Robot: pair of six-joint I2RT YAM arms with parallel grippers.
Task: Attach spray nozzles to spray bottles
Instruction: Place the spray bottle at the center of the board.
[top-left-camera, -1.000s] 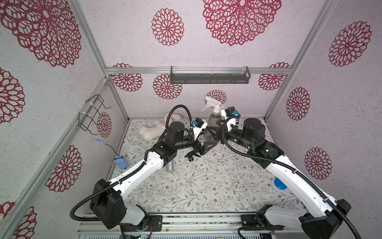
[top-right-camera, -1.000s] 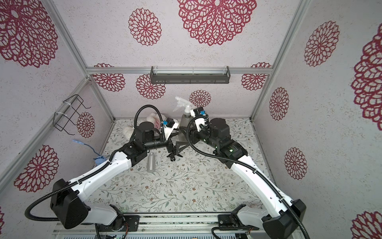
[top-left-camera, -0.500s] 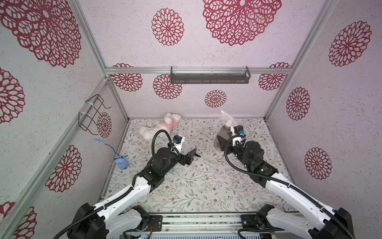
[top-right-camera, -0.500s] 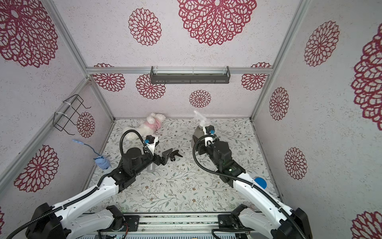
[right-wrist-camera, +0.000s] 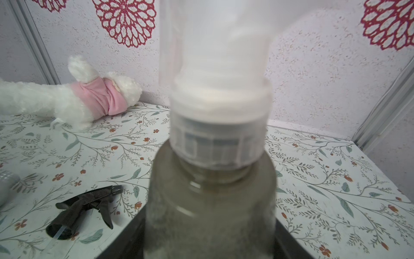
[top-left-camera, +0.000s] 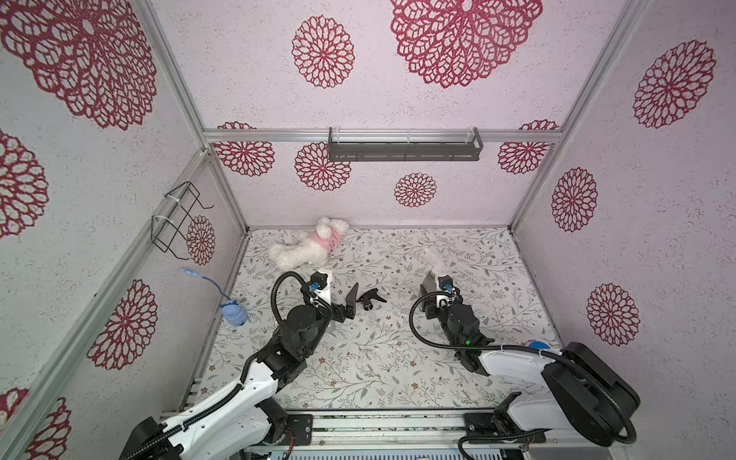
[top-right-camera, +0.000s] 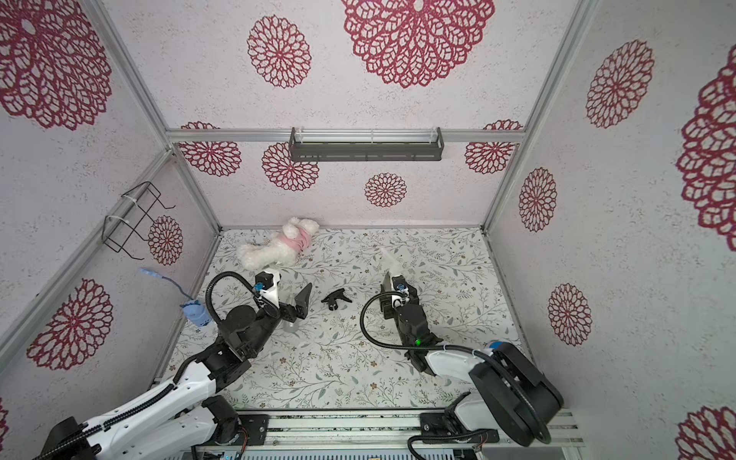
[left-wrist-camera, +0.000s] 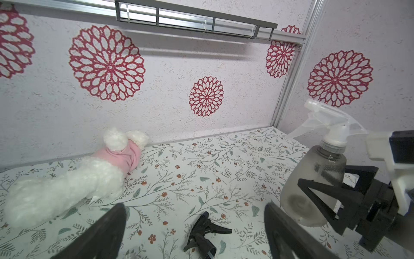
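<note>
Around the work area: white plush toy (top-left-camera: pixel 306 249) in a pink top lying by the back wall, blue object (top-left-camera: pixel 234 314) low against the left wall, wire rack (top-left-camera: pixel 177 217) fixed above it, grey shelf (top-left-camera: pixel 404 145) on the back wall, blue disc (top-left-camera: pixel 537 344) half hidden behind the right arm.

Nothing between the left gripper (left-wrist-camera: pixel 195 235) and the black nozzle (left-wrist-camera: pixel 205 233): jaws spread wide and empty, hovering high above it. Black nozzle lying on its side on the floral mat (top-left-camera: pixel 398 358), between the two arms, trigger sticking out, dip tube showing at the collar in the right wrist view (right-wrist-camera: pixel 83 209).

Right gripper (top-left-camera: pixel 432 296) clamped around the body of the smoky bottle (left-wrist-camera: pixel 313 186), held upright above the mat right of centre. Clear nozzle (left-wrist-camera: pixel 329 122) seated on its neck, collar over the threads; whether fully screwed down is hard to tell, since the close view is blurred.

Silver bottle (top-right-camera: pixel 290 324) mostly hidden under the left arm, apparently lying on the mat; only one end visible, lettering not readable.
</note>
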